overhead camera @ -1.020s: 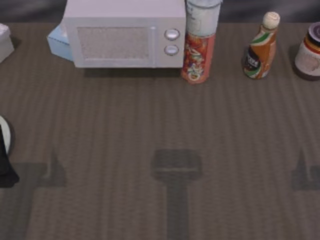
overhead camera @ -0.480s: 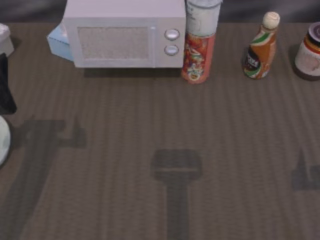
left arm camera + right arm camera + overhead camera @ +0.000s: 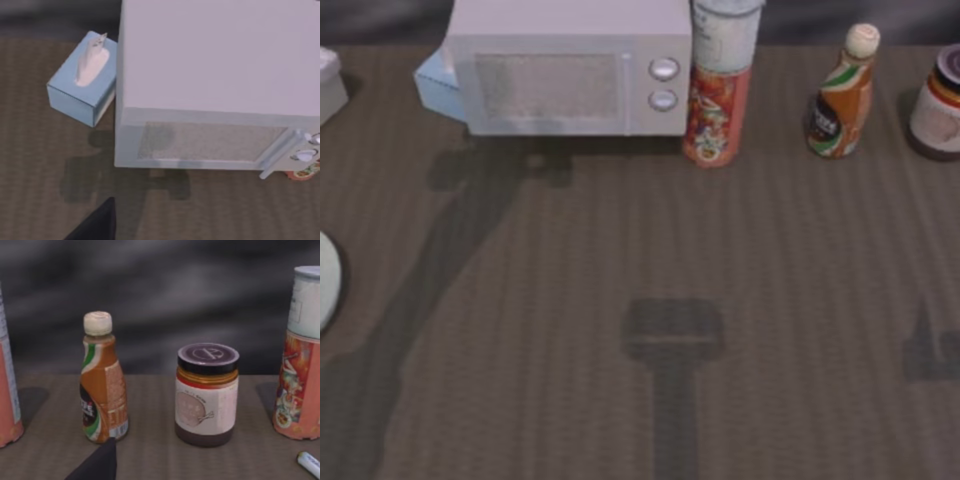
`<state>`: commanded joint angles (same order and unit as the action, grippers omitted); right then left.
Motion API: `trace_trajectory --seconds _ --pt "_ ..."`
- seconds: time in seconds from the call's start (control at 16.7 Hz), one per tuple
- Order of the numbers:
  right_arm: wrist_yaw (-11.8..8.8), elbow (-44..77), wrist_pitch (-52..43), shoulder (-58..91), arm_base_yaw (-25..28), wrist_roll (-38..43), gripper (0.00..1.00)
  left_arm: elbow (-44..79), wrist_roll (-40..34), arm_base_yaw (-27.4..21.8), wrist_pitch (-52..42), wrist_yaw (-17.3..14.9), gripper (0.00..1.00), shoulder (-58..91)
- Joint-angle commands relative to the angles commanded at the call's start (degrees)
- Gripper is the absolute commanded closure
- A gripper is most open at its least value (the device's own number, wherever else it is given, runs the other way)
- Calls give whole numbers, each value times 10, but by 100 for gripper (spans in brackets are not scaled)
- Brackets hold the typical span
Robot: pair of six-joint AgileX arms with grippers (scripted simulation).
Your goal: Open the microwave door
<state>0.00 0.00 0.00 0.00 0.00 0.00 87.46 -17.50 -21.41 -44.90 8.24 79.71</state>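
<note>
The white microwave [image 3: 570, 70] stands at the back left of the table, two silver knobs [image 3: 663, 82] on its right panel. The microwave door [image 3: 545, 88] with its speckled mesh window lies flush against the front, shut. From the left wrist view I look down on the microwave [image 3: 220, 60], its door [image 3: 205, 142] and a pale bar handle [image 3: 280, 152]. My left gripper [image 3: 160, 237] hovers above and in front of the microwave's left part, touching nothing, with one dark finger [image 3: 97, 227] showing. Neither arm shows from above. My right gripper [image 3: 160, 477] is parked, facing bottles.
A light-blue tissue box [image 3: 438, 80] sits against the microwave's left side. A tall red can [image 3: 718, 90] stands right of the knob panel, then a brown sauce bottle [image 3: 842, 95] and a jar [image 3: 938, 100]. A pale round object [image 3: 325, 280] lies at the left edge.
The left arm, seen at the table's left edge before, has left the top view. Its shadow has swept up and right to the microwave's front. The door stays shut.
</note>
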Motion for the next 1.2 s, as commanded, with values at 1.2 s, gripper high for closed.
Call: trace_trajectory --seconds 1.2 --pt "0 0 0 0 0 0 0 566 -125 -117 -285 79 0 551"
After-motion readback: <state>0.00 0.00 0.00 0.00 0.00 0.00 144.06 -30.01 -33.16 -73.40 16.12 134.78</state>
